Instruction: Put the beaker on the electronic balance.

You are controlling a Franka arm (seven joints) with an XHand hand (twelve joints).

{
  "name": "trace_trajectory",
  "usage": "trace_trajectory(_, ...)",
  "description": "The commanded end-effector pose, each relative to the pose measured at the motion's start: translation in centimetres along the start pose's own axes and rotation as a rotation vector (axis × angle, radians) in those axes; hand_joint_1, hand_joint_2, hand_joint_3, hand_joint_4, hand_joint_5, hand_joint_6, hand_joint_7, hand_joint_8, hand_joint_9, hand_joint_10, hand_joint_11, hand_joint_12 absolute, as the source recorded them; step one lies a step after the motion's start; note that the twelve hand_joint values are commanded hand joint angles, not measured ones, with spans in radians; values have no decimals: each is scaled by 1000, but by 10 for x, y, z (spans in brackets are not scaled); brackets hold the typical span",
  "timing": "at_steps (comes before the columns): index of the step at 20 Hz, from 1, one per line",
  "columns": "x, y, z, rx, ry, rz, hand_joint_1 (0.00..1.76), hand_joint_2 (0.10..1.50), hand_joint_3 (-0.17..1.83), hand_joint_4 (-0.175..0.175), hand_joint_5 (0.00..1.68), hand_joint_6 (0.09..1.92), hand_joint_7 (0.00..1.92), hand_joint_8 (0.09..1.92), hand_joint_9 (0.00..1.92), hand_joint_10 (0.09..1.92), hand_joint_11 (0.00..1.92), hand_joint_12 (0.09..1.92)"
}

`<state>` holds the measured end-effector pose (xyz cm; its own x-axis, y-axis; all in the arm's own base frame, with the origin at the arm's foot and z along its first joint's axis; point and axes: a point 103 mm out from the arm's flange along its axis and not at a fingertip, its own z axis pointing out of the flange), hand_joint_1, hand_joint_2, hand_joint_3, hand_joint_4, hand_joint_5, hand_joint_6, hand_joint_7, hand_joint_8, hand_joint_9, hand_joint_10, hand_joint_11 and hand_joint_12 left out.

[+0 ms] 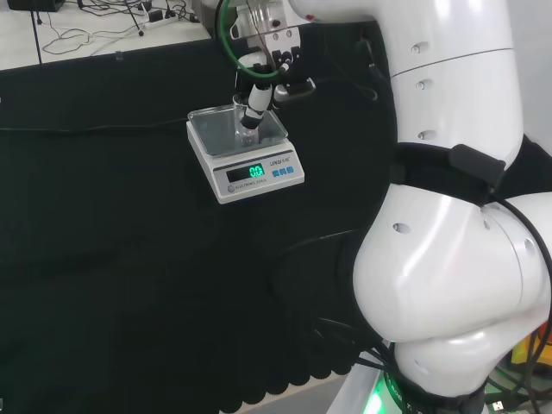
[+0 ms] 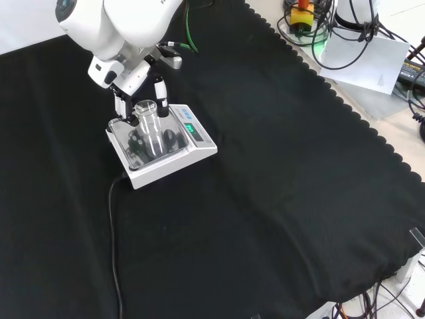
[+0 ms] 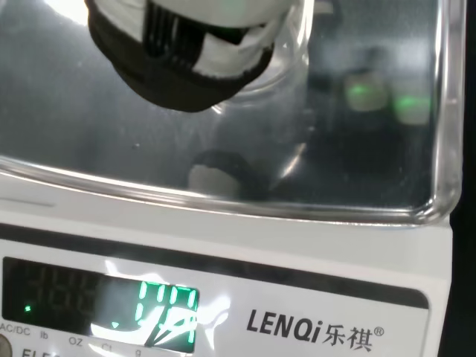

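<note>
A white electronic balance (image 1: 278,183) with a shiny metal pan (image 1: 210,129) stands on the black cloth, left of the arm in the head view. A clear glass beaker (image 2: 150,125) stands upright over the pan's middle, its base at or just above the metal; I cannot tell if it touches. The black and white hand (image 2: 130,85) reaches down from above, its fingers (image 2: 160,94) curled on either side of the beaker's upper part. In the wrist view a fingertip (image 3: 178,56) and the beaker's glass wall (image 3: 301,44) show close over the pan (image 3: 372,149), above the lit green display (image 3: 167,305).
The balance (image 2: 196,149) has a black cable (image 2: 114,226) running toward the front of the cloth in the front view. A scalloped cloth edge (image 2: 345,106) runs along the right, with cables and equipment beyond it. The arm's big white links (image 1: 448,259) stand at the right of the head view.
</note>
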<state>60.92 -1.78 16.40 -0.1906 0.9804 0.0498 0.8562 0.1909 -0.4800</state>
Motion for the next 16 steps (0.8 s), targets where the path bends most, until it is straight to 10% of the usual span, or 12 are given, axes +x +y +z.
trace_trajectory(1, -3, -3, 0, -4, 17, -8, 1248, 1022, 63, 40, 1120, 796, 1126, 809, 1276, 580, 1325, 695)
trace_trajectory(3, -3, -2, 0, 9, 14, -3, 1247, 1022, 63, 41, 1118, 797, 1127, 808, 1274, 575, 1332, 695)
trace_trajectory(5, -1, 0, -1, 21, 8, 2, 1203, 1025, 68, -100, 1102, 816, 1136, 740, 1288, 533, 1375, 686)
trace_trajectory(7, 0, 1, -1, 17, 2, 7, 1186, 1019, 65, -155, 1118, 784, 1130, 691, 1325, 459, 1445, 660)
trace_trajectory(12, -1, 2, 0, 22, -18, 16, 1156, 1023, 38, -99, 1130, 760, 1062, 697, 1380, 358, 1557, 637)
trace_trajectory(16, -1, 2, 1, 29, -36, 22, 1091, 921, -26, -168, 1004, 646, 988, 723, 1377, 325, 1560, 632)
